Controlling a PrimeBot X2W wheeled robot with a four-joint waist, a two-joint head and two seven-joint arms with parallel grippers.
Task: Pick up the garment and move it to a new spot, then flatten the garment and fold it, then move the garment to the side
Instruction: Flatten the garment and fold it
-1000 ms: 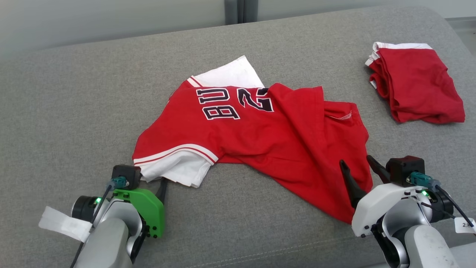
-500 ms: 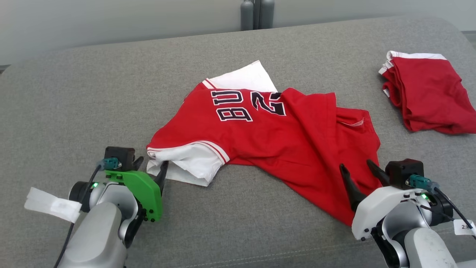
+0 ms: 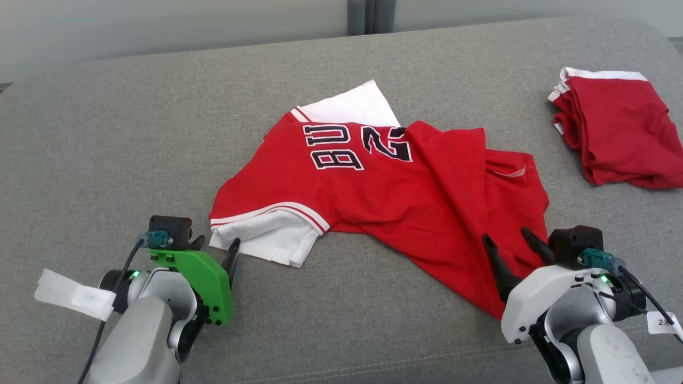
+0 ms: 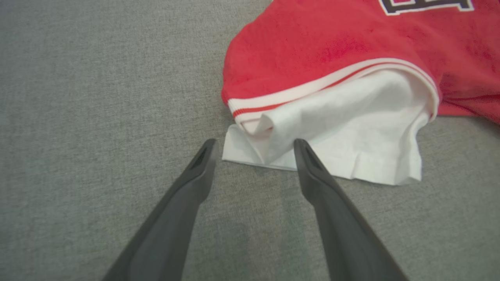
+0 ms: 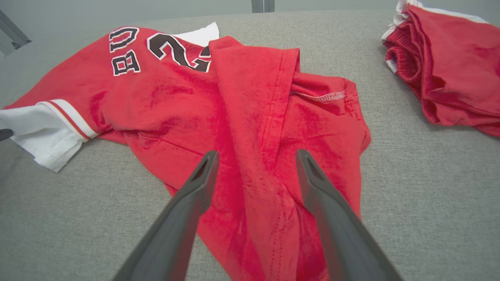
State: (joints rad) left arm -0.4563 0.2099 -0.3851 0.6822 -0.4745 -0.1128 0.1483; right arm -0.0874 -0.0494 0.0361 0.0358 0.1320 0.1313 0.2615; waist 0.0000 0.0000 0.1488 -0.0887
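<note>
Asking first: where does your garment lie?

Your red garment (image 3: pixel 384 197) lies crumpled in the middle of the grey cushion (image 3: pixel 106 133), dark lettering facing up. One white sleeve (image 3: pixel 267 242) points toward your left gripper (image 3: pixel 217 242).

And your grippers?

Your left gripper stands wide, holding nothing, with the sleeve's corner between its fingertips. Your right gripper (image 3: pixel 505 234) also stands wide, over the garment's near red edge. Whether it touches the cloth, I cannot tell. A folded red garment (image 3: pixel 619 133) lies well apart, on your right.
</note>
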